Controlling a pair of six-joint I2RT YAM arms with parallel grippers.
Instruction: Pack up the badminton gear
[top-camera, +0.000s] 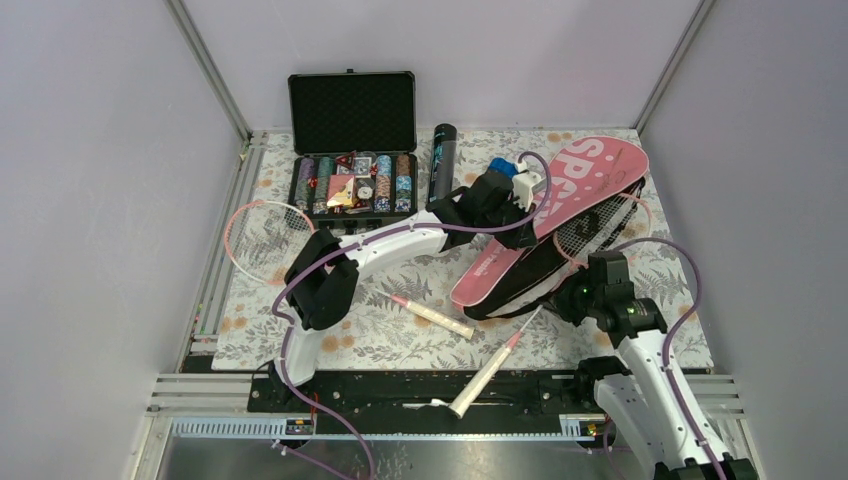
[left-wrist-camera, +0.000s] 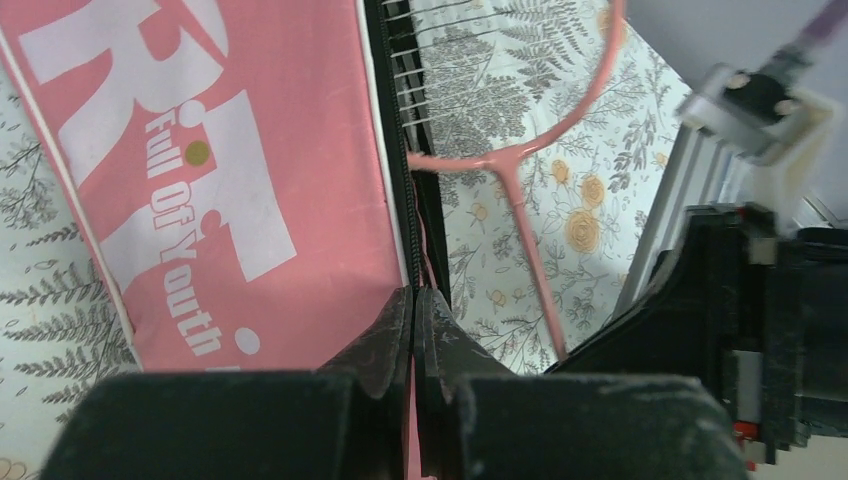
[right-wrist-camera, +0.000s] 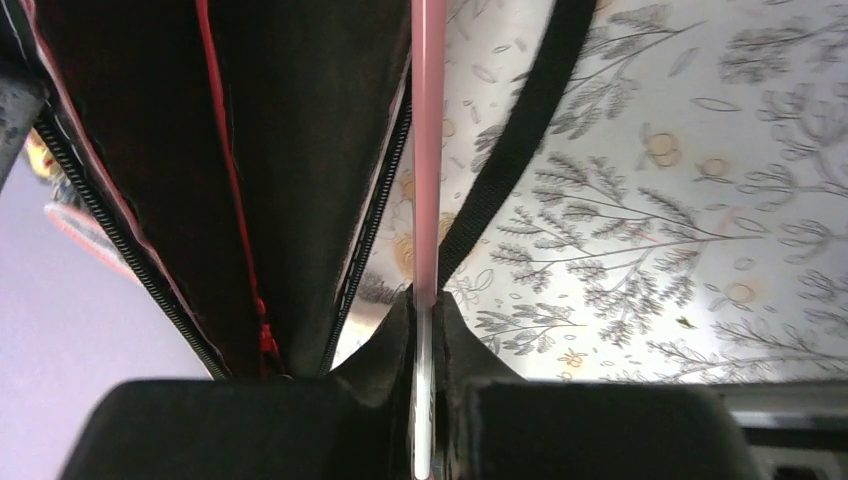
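Badminton gear all over the floral mat, so, left to right. Far left: one pink racket flat on the mat, head up by the left rail, shaft ducking under the left arm, white handle poking out near the middle. At the back: black poker chip case, lid up, chips in rows. Just right of the case: black tube with teal print, can't tell whether standing or lying.

Next, left gripper reaching across to the pink cover, fingers pressed fully together on the cover's zipper edge, a sliver of pink fabric pinched between the tips in the wrist view. Cover itself lying slantwise right of centre, wide end toward the back right corner, narrow end toward the near middle, mouth gaping along the right-hand side, black lining showing.

Second racket partly inside: head and strings tucked in the wide end, pink shaft running out through the opening, white grip out over the black base rail at the near edge. Black strap crossing just beside that shaft. Right gripper clamped tight on the shaft, jaws nearly touching with only the thin rod between, close by the cover's open edge.
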